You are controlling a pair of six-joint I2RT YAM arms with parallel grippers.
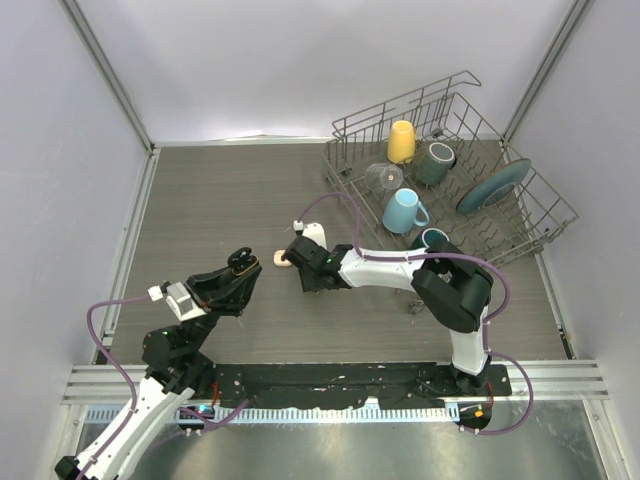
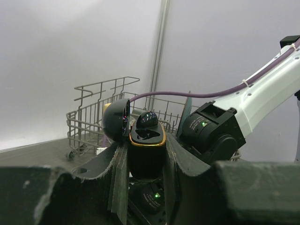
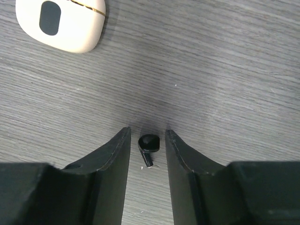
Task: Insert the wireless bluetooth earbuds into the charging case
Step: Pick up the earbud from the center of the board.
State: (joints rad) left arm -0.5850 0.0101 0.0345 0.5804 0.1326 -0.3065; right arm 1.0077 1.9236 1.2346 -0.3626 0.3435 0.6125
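Start on the left. Your left end effector (image 2: 146, 140) is shut on the black case (image 2: 146, 157) and holds it up off the worktop (image 3: 225, 70). The lid (image 2: 116, 121) is open and leans to 9 o'clock. A shiny black round bit pokes up from the case. It may be an earbud that is already in, but I cannot tell for sure.

Now the middle. The cream case (image 3: 61, 23) lies flat on the worktop. It is at 11 o'clock from your right end effector (image 3: 147, 131).

That end effector is low on the worktop and open only a little. One black earbud (image 3: 149, 143) lies between its fingers, close to both, and I think it touches neither. The round head is at 12 o'clock and the thin stem points to 5 o'clock. I see no cream earbuds in these views.

The earbud looks very small and very light. I think it is hard, smooth and slippery. If you squeeze too hard or off to one side, it could pop out and skip away. Take it by the fat round head, one finger on each side, and close slowly. The stem looks too thin to hold well.

Far right, at 2 o'clock on the worktop, the rack (image 1: 450, 170) holds cups and a plate. It is well apart from your work.
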